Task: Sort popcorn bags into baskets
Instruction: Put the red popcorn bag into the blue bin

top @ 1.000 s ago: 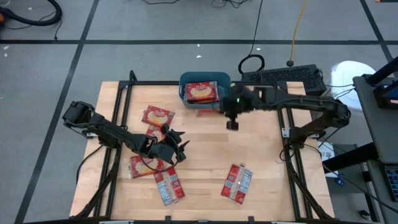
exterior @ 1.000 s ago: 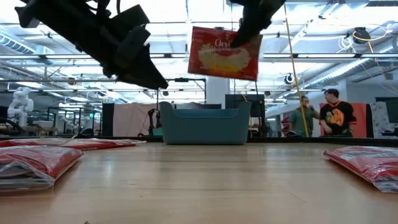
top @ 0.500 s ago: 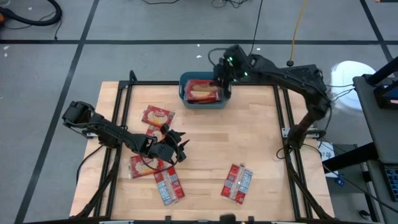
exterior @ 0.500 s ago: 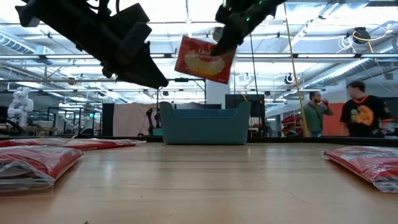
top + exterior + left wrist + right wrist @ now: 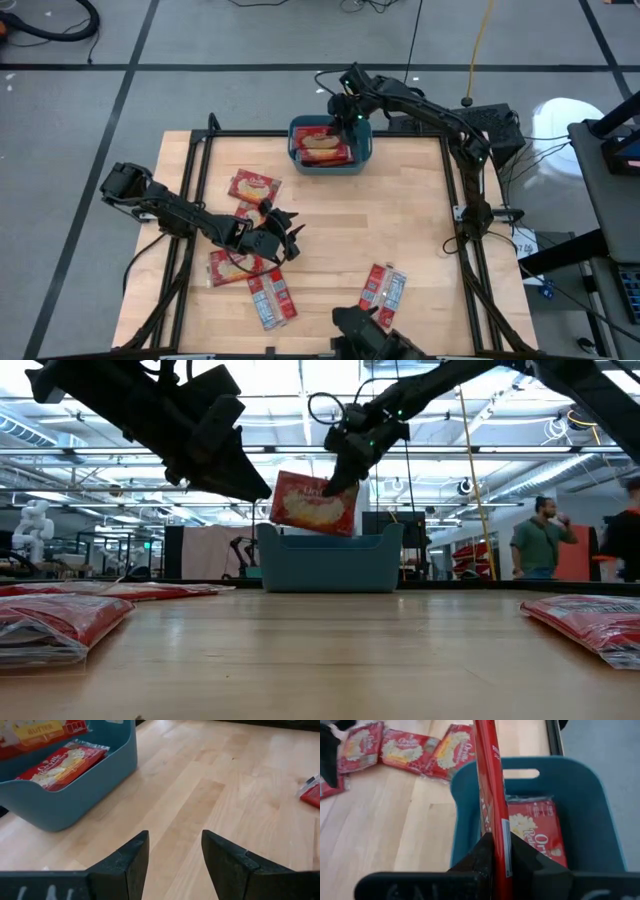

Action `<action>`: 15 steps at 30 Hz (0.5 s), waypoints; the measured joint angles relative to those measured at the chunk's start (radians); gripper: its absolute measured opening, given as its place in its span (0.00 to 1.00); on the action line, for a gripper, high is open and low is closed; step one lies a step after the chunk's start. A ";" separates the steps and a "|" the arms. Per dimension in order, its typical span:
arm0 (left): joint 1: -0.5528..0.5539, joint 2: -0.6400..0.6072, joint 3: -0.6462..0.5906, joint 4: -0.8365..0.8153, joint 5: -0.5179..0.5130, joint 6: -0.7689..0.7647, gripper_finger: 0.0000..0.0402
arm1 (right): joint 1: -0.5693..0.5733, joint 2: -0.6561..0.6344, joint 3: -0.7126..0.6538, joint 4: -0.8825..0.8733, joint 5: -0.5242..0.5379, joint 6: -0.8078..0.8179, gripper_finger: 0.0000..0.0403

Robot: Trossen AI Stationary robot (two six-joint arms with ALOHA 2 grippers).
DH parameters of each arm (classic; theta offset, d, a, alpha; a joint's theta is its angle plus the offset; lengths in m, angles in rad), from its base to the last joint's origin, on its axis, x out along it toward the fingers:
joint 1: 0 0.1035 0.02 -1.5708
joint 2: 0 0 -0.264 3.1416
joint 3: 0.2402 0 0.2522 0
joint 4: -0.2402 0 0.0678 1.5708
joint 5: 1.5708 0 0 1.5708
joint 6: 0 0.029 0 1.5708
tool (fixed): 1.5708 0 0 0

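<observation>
The teal basket (image 5: 330,147) stands at the table's far edge with a popcorn bag (image 5: 537,832) lying flat in it. My right gripper (image 5: 345,460) hangs over the basket, shut on another red popcorn bag (image 5: 312,503). My left gripper (image 5: 285,240) stands open above bare wood at the left middle; in its wrist view nothing lies between the fingers (image 5: 175,855). Several more bags lie flat on the table: two (image 5: 253,186) (image 5: 250,212) beyond the left gripper, two (image 5: 235,265) (image 5: 270,298) nearer than it, and one (image 5: 382,293) at the near right. My right gripper pinches the bag's upper edge (image 5: 495,827) between its two fingers, the bag standing edge-on between them. The fingers slant down from the far right. The bag hangs tilted below them, lifted clear, its lower edge (image 5: 300,525) about level with the basket's rim.
Black frame rails (image 5: 195,180) run along the table's left and right sides. A dark object (image 5: 375,340) sits at the near edge. Bare wood (image 5: 400,215) lies between the basket and the near-right bag. People stand in the room beyond (image 5: 540,545).
My right gripper has carried the bag from beside the basket's right near corner toward the far edge and a little left, until it hangs over the basket, and has sunk. The bag has tipped and come down from well above the basket almost to its rim.
</observation>
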 joint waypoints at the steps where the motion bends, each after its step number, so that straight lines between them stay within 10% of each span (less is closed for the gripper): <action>1: 0.000 0.000 0.000 0.000 0.000 -0.002 0.46 | -0.004 0.005 0.000 0.000 -0.002 0.000 0.07; 15: 0.000 0.000 0.000 0.002 0.000 -0.013 0.46 | -0.039 0.052 -0.003 0.042 -0.027 -0.002 0.07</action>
